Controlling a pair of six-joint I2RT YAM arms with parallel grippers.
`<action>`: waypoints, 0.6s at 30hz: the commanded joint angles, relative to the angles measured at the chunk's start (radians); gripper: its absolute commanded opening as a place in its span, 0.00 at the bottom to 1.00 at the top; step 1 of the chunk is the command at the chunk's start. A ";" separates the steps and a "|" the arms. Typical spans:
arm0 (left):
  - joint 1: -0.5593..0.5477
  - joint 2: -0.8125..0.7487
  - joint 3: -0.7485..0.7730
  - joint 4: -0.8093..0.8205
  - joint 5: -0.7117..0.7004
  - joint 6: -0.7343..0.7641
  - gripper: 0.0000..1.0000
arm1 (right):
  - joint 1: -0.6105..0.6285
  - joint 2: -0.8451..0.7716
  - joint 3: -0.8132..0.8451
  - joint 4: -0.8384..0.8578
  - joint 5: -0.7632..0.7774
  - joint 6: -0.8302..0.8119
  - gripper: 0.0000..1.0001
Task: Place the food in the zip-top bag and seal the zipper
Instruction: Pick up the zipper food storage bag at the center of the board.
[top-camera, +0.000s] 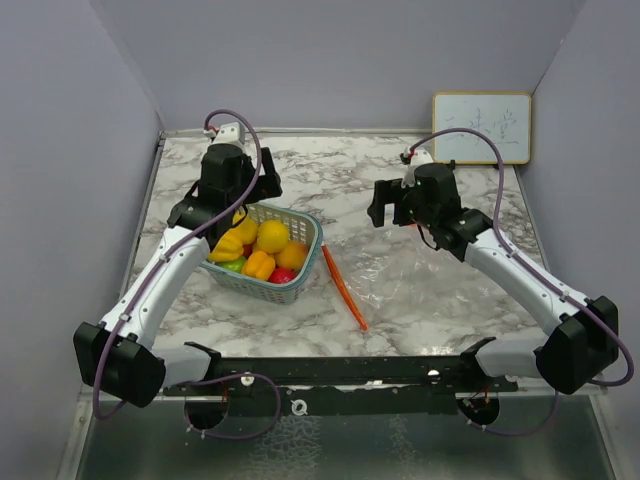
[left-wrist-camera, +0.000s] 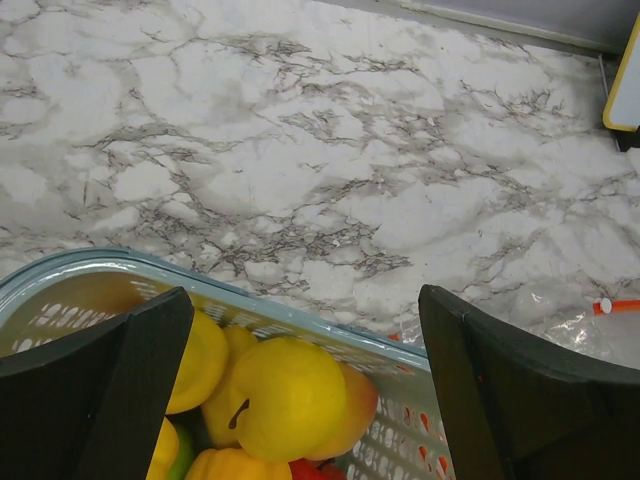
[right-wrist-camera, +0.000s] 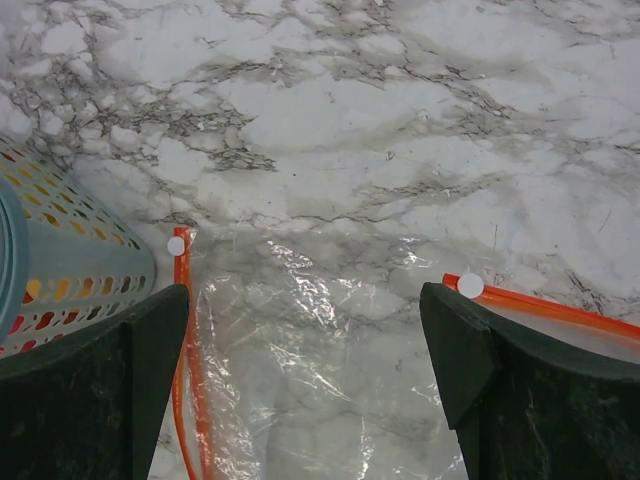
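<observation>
Two claws, both wide open. Drop your left claw (left-wrist-camera: 305, 325) straight down on the yellow fruit (left-wrist-camera: 290, 395) just under it; w/ the right claw (right-wrist-camera: 305, 320), pin the bag (right-wrist-camera: 300, 410) below.

top view: is looking down from high behind both arms, far off, taking in the whole table (top-camera: 420, 310) | left wrist: is peering from close past the left gripper (left-wrist-camera: 305, 300) onto the basket (left-wrist-camera: 100, 262) beneath it | right wrist: is hovering close over the bag (right-wrist-camera: 300, 360) beneath the right gripper (right-wrist-camera: 305, 295), basket at its left | both wrists are sharing the basket's edge and the bag's zipper (right-wrist-camera: 183, 350)
</observation>
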 joint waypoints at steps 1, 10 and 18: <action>-0.005 -0.028 -0.014 0.066 0.014 0.054 0.99 | 0.006 0.000 0.045 -0.034 0.078 0.012 0.99; -0.005 -0.124 -0.112 0.233 0.345 0.226 0.99 | 0.004 0.089 0.141 -0.257 0.346 0.131 0.99; -0.005 -0.135 -0.143 0.236 0.407 0.192 0.99 | -0.035 0.136 0.098 -0.307 0.337 0.207 0.99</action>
